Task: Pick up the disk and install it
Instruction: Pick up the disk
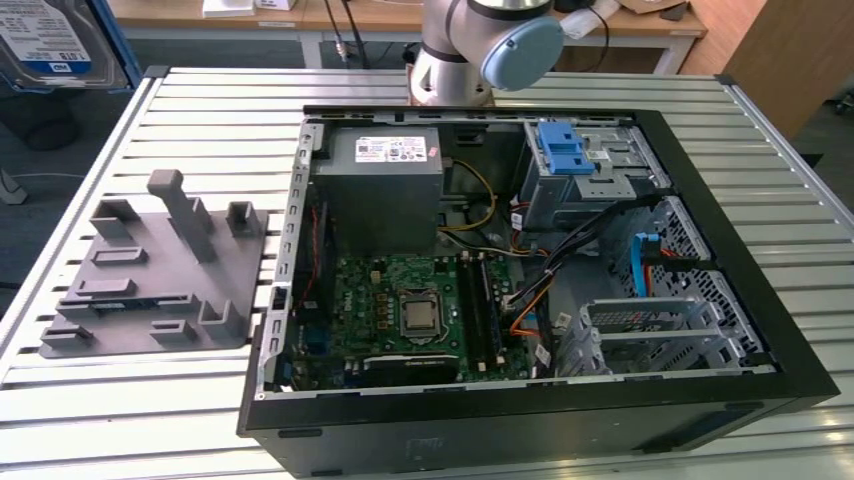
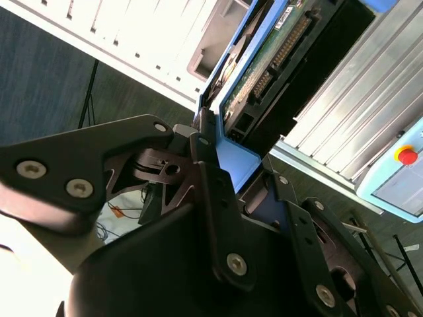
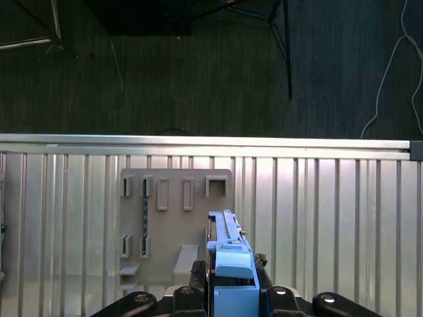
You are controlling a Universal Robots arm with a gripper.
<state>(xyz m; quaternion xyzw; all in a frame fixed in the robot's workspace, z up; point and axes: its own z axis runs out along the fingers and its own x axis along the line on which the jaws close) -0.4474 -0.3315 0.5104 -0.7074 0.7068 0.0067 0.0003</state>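
- Counter: slatted metal. It carries an open PC case and, toward the exterior view's left, a grey holder.
- Disk: lifted clear of the counter, at the exterior view's upper left. In the first wrist view it is edge-on over the holder.
- Jaws: closed on the disk's blue carrier in both wrist views.

Fingers clamping blue-framed disk, grey slotted fixture on slatted table
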